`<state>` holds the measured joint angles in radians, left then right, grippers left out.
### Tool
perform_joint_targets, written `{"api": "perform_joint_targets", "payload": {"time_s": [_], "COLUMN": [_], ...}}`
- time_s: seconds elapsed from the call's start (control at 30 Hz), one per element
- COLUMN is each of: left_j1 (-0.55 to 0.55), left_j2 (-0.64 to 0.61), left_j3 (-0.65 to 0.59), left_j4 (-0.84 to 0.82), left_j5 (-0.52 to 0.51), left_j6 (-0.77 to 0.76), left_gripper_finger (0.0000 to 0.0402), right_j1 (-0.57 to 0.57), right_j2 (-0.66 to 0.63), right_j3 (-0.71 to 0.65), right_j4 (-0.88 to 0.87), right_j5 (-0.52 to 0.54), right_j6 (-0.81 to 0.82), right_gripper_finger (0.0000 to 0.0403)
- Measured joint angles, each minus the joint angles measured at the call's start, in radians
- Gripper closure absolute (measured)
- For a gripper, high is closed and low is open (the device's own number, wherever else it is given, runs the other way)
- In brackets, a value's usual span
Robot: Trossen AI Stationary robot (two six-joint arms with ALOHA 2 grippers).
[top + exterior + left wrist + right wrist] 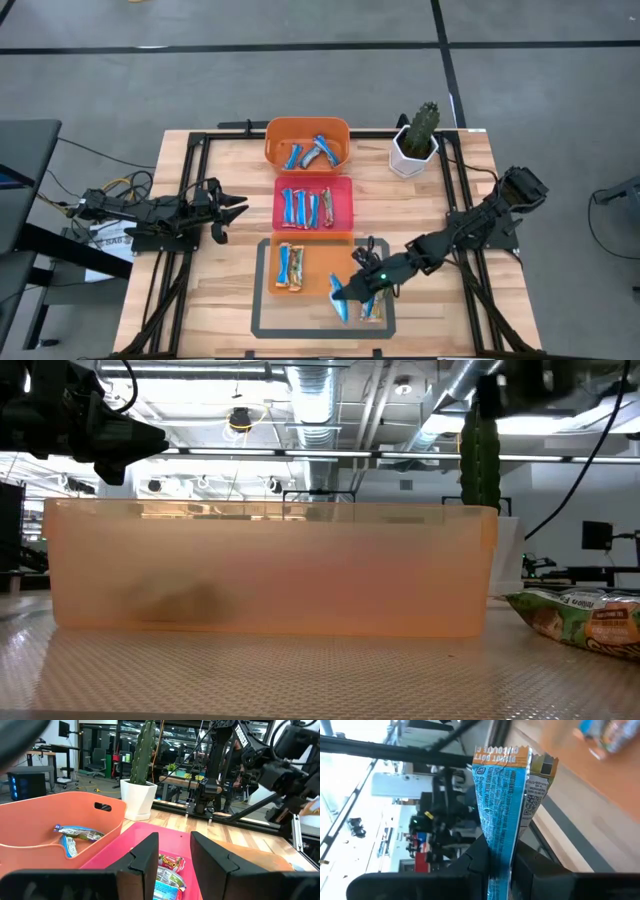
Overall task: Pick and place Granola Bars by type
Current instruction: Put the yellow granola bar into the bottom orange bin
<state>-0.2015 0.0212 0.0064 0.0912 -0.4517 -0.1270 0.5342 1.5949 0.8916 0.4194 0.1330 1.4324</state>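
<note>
My right gripper [350,290] hovers over the grey-framed mat [262,300] near the table's front edge, shut on a blue-and-white granola bar [505,805]. Two more bars [358,310] lie flat on the mat just below it. Blue-and-white bars [312,152] lie in the far orange tray [275,150]. Several bars [305,207] lie in the pink-red tray [283,222]. Multicoloured bars [290,266] lie in the near orange tray [330,242]. My left gripper [235,208] waits open at the table's left, level, pointing at the trays. My right gripper pinches the blue-and-white bar between its two fingers [475,862] near the middle of the wrapper [501,852]. The fingers lie across the bar. The bar sticks out to both sides of the fingers, its crimped orange-edged end [501,755] farthest away, clear of the table.
A cactus in a white pot [415,140] stands at the far right beside the far orange tray. In the low view a green-and-orange bar [580,618] lies right of the near orange tray [270,570]. Bare wood shows at the table's near left and right.
</note>
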Motion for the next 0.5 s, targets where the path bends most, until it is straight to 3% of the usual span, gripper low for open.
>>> {"api": "perform_joint_targets", "payload": {"time_s": [0.5], "left_j1": [0.000], "left_j2": [0.000], "left_j3": [0.000], "left_j4": [0.000], "left_j5": [0.000], "left_j6": [0.000], "left_gripper_finger": [0.0297], "right_j1": [-0.101], "right_j2": [0.000], "right_j3": [0.104], "right_j4": [-0.003], "right_j5": [-0.004], "right_j6": [-0.109], "right_gripper_finger": [0.0360]}}
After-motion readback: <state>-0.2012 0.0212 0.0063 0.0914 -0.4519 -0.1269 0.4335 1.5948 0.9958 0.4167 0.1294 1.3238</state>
